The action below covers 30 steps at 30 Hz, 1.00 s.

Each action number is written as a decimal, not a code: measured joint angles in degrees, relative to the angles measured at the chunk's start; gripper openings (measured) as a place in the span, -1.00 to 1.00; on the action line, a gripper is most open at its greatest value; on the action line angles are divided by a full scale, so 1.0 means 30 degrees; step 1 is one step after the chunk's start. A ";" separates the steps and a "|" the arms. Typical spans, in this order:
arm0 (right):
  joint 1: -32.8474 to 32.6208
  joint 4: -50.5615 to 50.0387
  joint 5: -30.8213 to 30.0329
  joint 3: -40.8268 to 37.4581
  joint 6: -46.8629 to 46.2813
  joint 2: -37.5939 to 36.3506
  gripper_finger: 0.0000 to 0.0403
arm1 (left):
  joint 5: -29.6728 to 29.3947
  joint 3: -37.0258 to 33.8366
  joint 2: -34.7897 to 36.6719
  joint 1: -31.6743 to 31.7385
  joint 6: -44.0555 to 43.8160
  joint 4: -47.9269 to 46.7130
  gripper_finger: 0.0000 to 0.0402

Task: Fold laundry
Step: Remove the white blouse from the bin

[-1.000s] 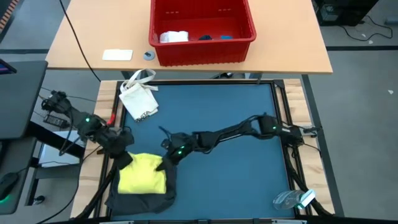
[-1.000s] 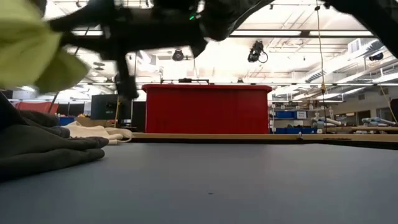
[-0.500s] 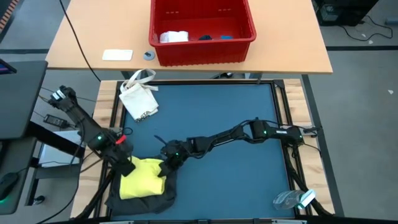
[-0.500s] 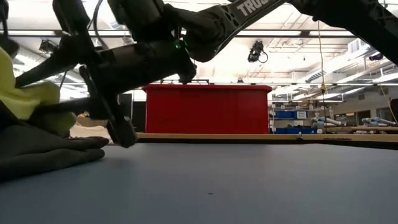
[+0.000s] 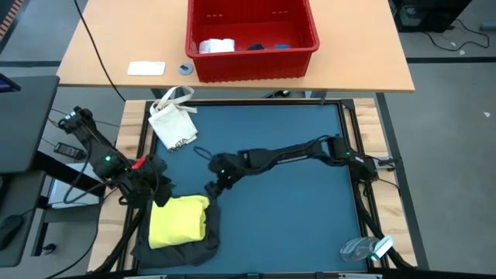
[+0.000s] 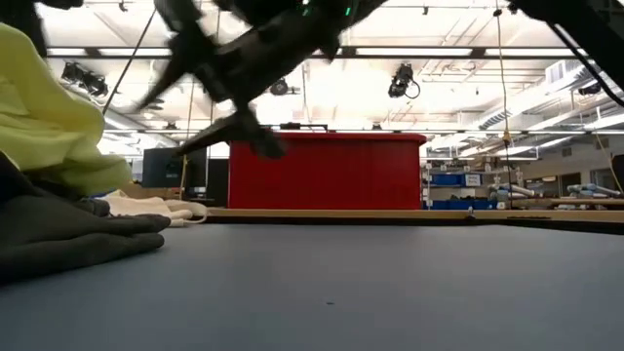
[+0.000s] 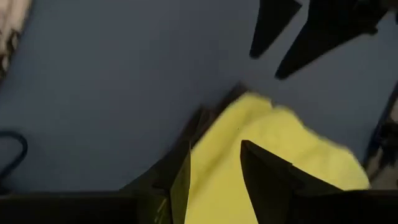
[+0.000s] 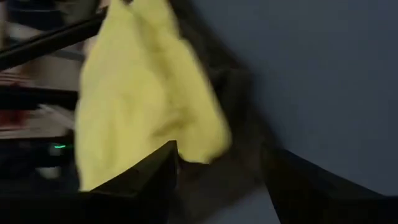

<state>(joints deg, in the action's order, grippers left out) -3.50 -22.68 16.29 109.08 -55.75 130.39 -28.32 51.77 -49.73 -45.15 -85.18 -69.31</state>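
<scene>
The yellow T-shirt lies folded on a dark grey garment at the mat's near left corner. In the low view, the T-shirt is heaped on the grey garment. My left gripper stands open over the shirt's far left corner, and the left wrist view shows the yellow cloth beyond its fingers. My right gripper is open just past the shirt's far right corner. It is raised off the mat, with the shirt ahead of it.
A small white bag lies at the mat's far left. A red basket holding white and blue pieces stands on the wooden table beyond. A clear plastic bottle lies at the near right. The blue mat stretches to the right.
Both grippers have opened and let go of the yellow T-shirt. It was held up, came down, and now lies folded on the grey garment. My right gripper dipped toward the mat, then rose and drew back toward the far edge. My left gripper has tipped and drawn back a little.
</scene>
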 joint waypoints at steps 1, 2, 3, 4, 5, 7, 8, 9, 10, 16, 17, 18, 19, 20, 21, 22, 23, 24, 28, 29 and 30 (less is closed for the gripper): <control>0.0093 -0.1067 -0.0561 0.0000 0.0670 -0.0449 0.15 | -0.0516 -0.0219 -0.0017 0.0040 0.0259 0.0230 -0.28; 0.0159 -0.2123 -0.1133 0.0007 0.1304 -0.0838 0.15 | -0.0833 -0.0535 -0.0017 0.0163 0.0499 0.0540 -0.28; 0.0257 -0.3191 -0.1691 0.0007 0.1904 -0.1259 0.15 | -0.0918 -0.0943 -0.0016 0.0360 0.0902 0.1084 -0.28; 0.0358 -0.4212 -0.2271 0.0007 0.2463 -0.1632 0.15 | -0.0931 -0.1403 -0.0010 0.0611 0.1290 0.1847 -0.28; 0.0482 -0.5089 -0.2789 0.0007 0.2991 -0.1987 0.15 | -0.0903 -0.1924 -0.0010 0.0889 0.1583 0.2701 -0.29; 0.0882 -0.6495 -0.3631 0.0000 0.4244 -0.2838 0.15 | -0.0659 -0.3023 -0.0010 0.1464 0.2462 0.5006 -0.29; 0.1178 -0.7017 -0.4004 0.0000 0.4956 -0.3361 0.15 | -0.0292 -0.3589 -0.0015 0.1737 0.3077 0.6395 -0.29; 0.1529 -0.7490 -0.4451 0.0000 0.5710 -0.3854 0.15 | 0.0188 -0.4195 -0.0079 0.2062 0.3668 0.7832 -0.29; 0.1943 -0.7916 -0.4847 0.0007 0.6499 -0.4358 0.15 | 0.0725 -0.4798 -0.0206 0.2382 0.4131 0.9069 -0.29; 0.5354 -0.9354 -0.6376 0.0007 1.2232 -0.6436 0.15 | 0.3125 -0.6924 -0.1012 0.4237 0.4205 1.1496 -0.29; 0.6098 -0.9389 -0.6710 0.0007 1.3070 -0.6717 0.15 | 0.3212 -0.6944 -0.1022 0.4592 0.4099 1.1499 -0.29; 0.6860 -0.9400 -0.7040 0.0007 1.3761 -0.6969 0.15 | 0.3190 -0.6844 -0.0938 0.5011 0.4069 1.1509 -0.29; 0.7615 -0.9434 -0.7341 0.0007 1.4290 -0.7138 0.15 | 0.3129 -0.6605 -0.0834 0.5481 0.4077 1.1492 -0.29; 0.8356 -0.9441 -0.7619 0.0007 1.4734 -0.7257 0.15 | 0.2953 -0.6252 -0.0750 0.6028 0.4219 1.1552 -0.29; 0.9129 -0.9381 -0.7832 0.0007 1.5181 -0.7326 0.14 | 0.2702 -0.5840 -0.0731 0.6609 0.4422 1.1645 -0.29; 0.9916 -0.9184 -0.8024 0.0007 1.5623 -0.7359 0.14 | 0.2431 -0.5422 -0.0731 0.7205 0.4801 1.1681 -0.29; 1.0686 -0.8823 -0.8086 0.0003 1.6101 -0.7410 0.14 | 0.2099 -0.5029 -0.0731 0.7810 0.5370 1.1635 -0.29; 1.1404 -0.8345 -0.8079 0.0000 1.6630 -0.7451 0.13 | 0.1799 -0.4636 -0.0732 0.8453 0.6007 1.1578 -0.29; 1.4276 -0.5978 -0.7796 0.0000 1.8917 -0.7533 0.13 | 0.0675 -0.3363 -0.0782 1.1604 0.8729 1.1583 -0.29; 1.4906 -0.5465 -0.7610 0.0000 1.9482 -0.7530 0.13 | 0.0616 -0.3197 -0.0789 1.2561 0.9297 1.1583 -0.29; 1.5479 -0.4874 -0.7488 0.0000 2.0008 -0.7526 0.13 | 0.0595 -0.3066 -0.0789 1.3588 0.9800 1.1720 -0.29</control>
<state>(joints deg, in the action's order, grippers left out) 42.93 -37.31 -6.17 109.08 4.28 107.81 -26.54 42.57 -52.10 -4.38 -55.78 -34.15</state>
